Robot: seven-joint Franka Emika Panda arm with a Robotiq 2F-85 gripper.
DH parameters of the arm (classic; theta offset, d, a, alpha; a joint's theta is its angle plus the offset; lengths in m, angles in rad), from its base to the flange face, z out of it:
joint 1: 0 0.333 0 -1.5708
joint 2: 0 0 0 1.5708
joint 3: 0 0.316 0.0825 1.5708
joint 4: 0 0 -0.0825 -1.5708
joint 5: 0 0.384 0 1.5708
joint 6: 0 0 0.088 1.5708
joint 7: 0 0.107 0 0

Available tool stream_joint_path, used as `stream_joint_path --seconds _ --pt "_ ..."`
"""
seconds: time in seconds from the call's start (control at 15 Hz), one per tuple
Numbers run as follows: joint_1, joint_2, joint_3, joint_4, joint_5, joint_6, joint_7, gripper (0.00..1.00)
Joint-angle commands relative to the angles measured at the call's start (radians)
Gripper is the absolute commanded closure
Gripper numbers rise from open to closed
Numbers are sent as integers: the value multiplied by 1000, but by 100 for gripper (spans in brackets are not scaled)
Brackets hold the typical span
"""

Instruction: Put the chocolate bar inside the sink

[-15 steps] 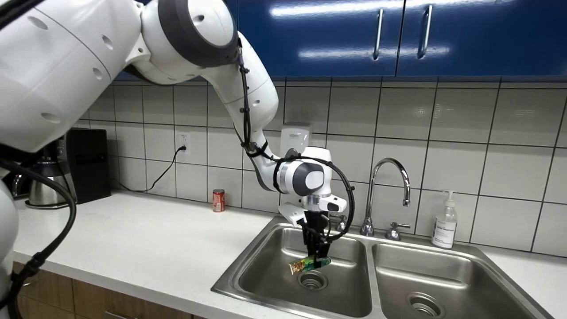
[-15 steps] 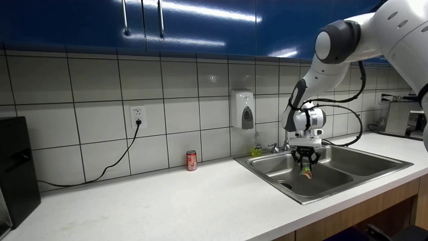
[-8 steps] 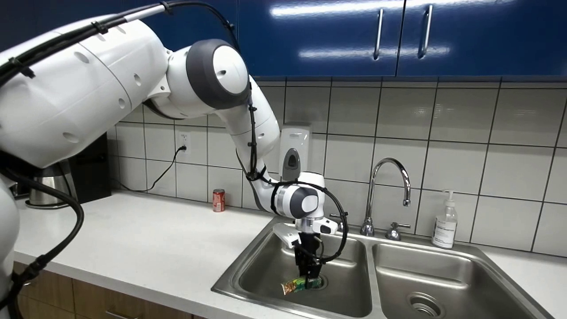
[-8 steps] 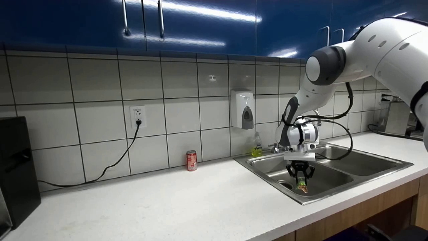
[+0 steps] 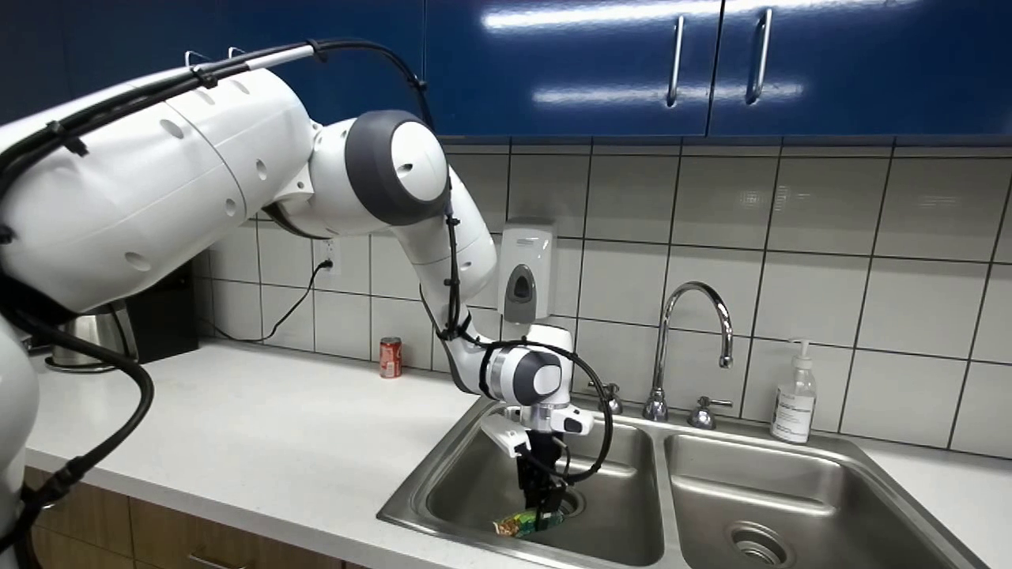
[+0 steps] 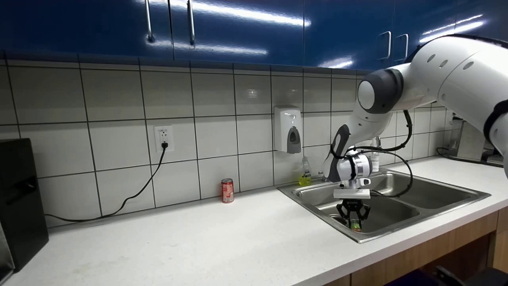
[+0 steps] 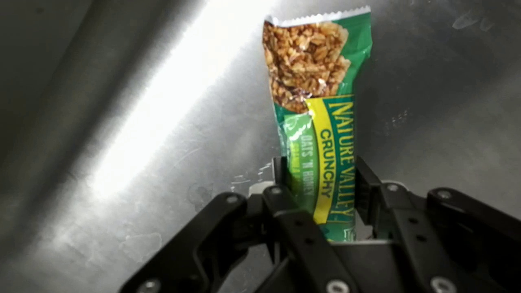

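Note:
The granola bar, a green wrapper with a brown granola picture at one end, lies between my gripper's fingers in the wrist view. Both fingers sit against its long sides, so the gripper looks shut on it. In both exterior views the bar is low inside the left-hand basin of the steel sink, near the round drain. The gripper points straight down. I cannot tell whether the bar touches the basin floor. The fingers hide part of it.
A chrome faucet and its handles stand behind the sink. A divider separates the right-hand basin. A soap bottle stands at the back right. A red can stands on the counter. A soap dispenser hangs on the wall.
The arm has moved down and slightly to the left in both exterior views, bringing the bar deeper into the basin. The bar stays between the fingers. The motion has slowed in the last half second.

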Motion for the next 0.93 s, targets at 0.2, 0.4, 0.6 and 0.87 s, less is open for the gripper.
stream_joint_path --seconds 0.2,0.4,0.6,0.87 --pt "9 41 0 56 7 -54 -16 85" --pt "15 51 -2 67 5 -61 -14 85" --pt "17 60 -1 77 4 -75 -14 85" --pt "27 55 -5 73 1 -86 -7 19"
